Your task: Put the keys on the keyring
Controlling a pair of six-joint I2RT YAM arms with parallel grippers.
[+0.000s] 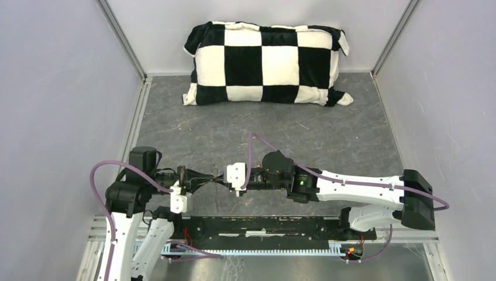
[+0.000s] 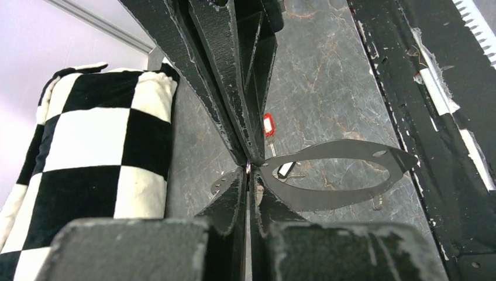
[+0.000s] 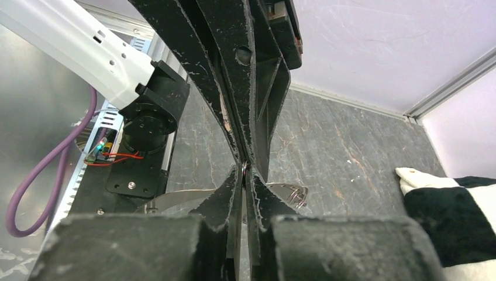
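Count: 2 grippers, 1 keyring, 2 keys, 1 pillow.

Left gripper [image 2: 248, 175]: fingers together, pinched on the edge of the keyring [image 2: 327, 200]. Right gripper [image 3: 244, 178]: fingers also pressed together, with a sliver of the ring's metal between them. The 2 grippers meet tip to tip over the near middle of the table [image 1: 327, 140]. The ring stands roughly upright, with most of the loop sticking out to 1 side of the pinch.

Both keys look to be lying on the table by the ring, near each other:
- red key [image 2: 268, 124]: just outside the rim
- black key [image 2: 285, 170] (white face): seen through the loop

Can't tell for sure whether either key is threaded.

1 chequered pillow [image 1: 266, 64] at the far wall.

Hidden or cut off:
- Top view: the arms cover the ring and both keys.
- Right wrist view: only 2 arcs of the ring show, 1 on each side of the fingers. The fringe [image 3: 295, 196] shows on 1 arc.
- Both wrist views: the pillow is cropped.
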